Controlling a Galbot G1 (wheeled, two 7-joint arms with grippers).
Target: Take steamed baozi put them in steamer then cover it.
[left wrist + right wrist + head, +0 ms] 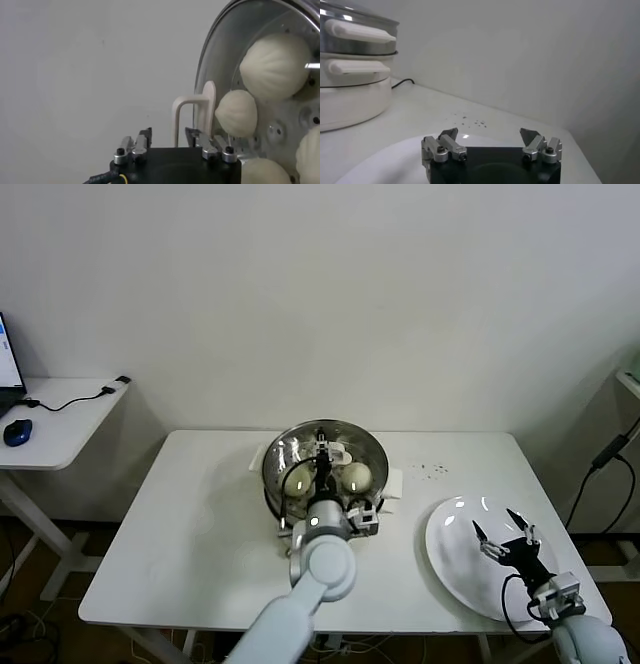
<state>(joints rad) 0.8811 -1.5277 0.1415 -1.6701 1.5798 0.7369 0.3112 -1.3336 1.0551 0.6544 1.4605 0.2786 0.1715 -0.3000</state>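
Looking down from the head view, the steamer (325, 469) sits mid-table with two baozi (355, 476) showing in it, and the left gripper (325, 446) reaches over the pot, its arm hiding part of the inside. The right gripper (503, 529) hovers over the empty white plate (450, 564), fingers spread and holding nothing.

In the left wrist view, four baozi (276, 67) show on the perforated tray, inside the steel rim (210, 60). A cream looped handle (192, 117) stands between the left gripper's (168, 137) fingers; whether they grip it I cannot tell, but it belongs to the lid.

In the right wrist view, the right gripper (489, 136) is open over the plate (380, 160), well apart from the steamer (352, 75) with its white side handles.

Judging by the bare plate, loading looks finished and covering is in hand. The next move likely calls for backing the left gripper away from the lid's handle; a clear lid is visible on the steamer.
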